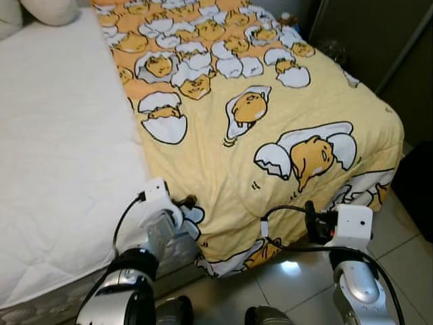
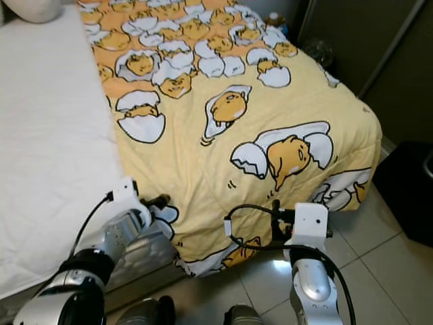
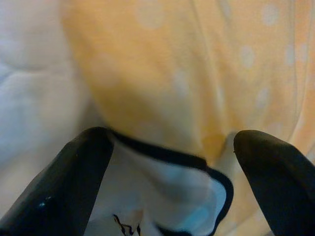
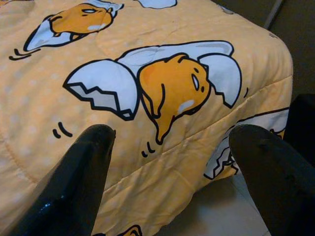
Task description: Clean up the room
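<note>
Left end effector [image 3: 167, 182] wide astride quilt [image 1: 270, 135] edge, likely to straighten it; right end effector [image 4: 167, 182] wide, hovering near — bed [image 1: 61, 149] half-covered.

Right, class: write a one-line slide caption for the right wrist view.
Open right gripper poised over the yellow egg-print blanket at the bed's foot corner.

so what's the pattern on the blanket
Yellow blanket printed with cartoon yolk characters in cracked white eggshells, clearest in the left eye view.
</note>
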You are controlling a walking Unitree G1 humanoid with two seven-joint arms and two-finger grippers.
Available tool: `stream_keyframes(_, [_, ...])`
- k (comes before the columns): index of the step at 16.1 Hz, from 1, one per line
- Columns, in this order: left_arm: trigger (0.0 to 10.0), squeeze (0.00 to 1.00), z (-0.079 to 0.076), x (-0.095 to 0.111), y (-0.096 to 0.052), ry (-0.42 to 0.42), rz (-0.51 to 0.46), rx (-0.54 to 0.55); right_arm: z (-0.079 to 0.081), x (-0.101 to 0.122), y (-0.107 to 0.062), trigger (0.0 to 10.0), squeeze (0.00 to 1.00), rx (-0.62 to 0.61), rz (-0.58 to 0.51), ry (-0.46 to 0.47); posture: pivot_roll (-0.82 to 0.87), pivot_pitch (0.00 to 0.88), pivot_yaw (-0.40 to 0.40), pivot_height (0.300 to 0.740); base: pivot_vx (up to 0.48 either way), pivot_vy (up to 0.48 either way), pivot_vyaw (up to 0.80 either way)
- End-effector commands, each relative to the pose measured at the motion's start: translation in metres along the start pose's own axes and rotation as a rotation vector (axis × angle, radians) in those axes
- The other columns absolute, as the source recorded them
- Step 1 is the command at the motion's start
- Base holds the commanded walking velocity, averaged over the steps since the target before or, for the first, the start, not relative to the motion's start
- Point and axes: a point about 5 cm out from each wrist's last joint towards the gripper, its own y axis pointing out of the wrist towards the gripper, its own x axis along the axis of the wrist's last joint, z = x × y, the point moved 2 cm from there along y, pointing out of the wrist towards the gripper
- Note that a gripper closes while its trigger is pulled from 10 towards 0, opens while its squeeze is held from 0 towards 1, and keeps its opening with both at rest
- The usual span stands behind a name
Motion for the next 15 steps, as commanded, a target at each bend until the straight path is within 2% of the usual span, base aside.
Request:
stream_keyframes(1, [10.0, 0.0, -0.002, -0.008, 0.001, 0.025, 0.019, -0.005, -0.001, 0.001, -0.003, 10.0, 0.0, 0.005, 0.005, -0.015, -0.2, 0.17, 0.015, 0.731, 0.0, 0.0, 0.0])
stream_keyframes(2, [10.0, 0.0, -0.001, -0.012, 0.002, 0.042, 0.022, 0.001, 0.0, 0.001, -0.004, 10.0, 0.0, 0.014, 0.01, -0.017, -0.2, 0.172, 0.013, 0.731, 0.0, 0.0, 0.0])
stream_keyframes(3, [10.0, 0.0, -0.001, -0.016, 0.002, 0.024, 0.026, -0.003, 0.0, 0.001, -0.005, 10.0, 0.0, 0.016, 0.013, -0.018, -0.2, 0.173, 0.011, 0.731, 0.0, 0.0, 0.0])
stream_keyframes(4, [5.3, 0.0, -0.001, -0.017, 0.002, 0.006, 0.03, -0.004, 0.0, 0.001, -0.005, 10.0, 0.0, 0.016, 0.014, -0.019, -0.2, 0.173, 0.011, 0.731, 0.0, 0.0, 0.0])
stream_keyframes(5, [0.0, 0.0, 0.0, -0.021, 0.002, -0.042, 0.039, -0.025, -0.002, 0.001, -0.005, 10.0, 0.0, 0.015, 0.017, -0.022, -0.21, 0.172, 0.005, 0.731, 0.0, 0.0, 0.0])
stream_keyframes(9, [0.0, 0.0, 0.008, -0.026, 0.002, -0.134, 0.028, -0.013, -0.001, 0.002, -0.004, 10.0, 0.0, 0.021, 0.024, -0.021, -0.21, 0.168, 0.002, 0.731, 0.0, 0.0, 0.0])
stream_keyframes(15, [0.0, 0.0, 0.012, -0.038, 0.0, -0.157, 0.047, -0.023, 0.001, -0.001, -0.003, 10.0, 0.0, 0.024, 0.037, -0.011, -0.19, 0.168, 0.003, 0.731, 0.0, 0.0, 0.0])
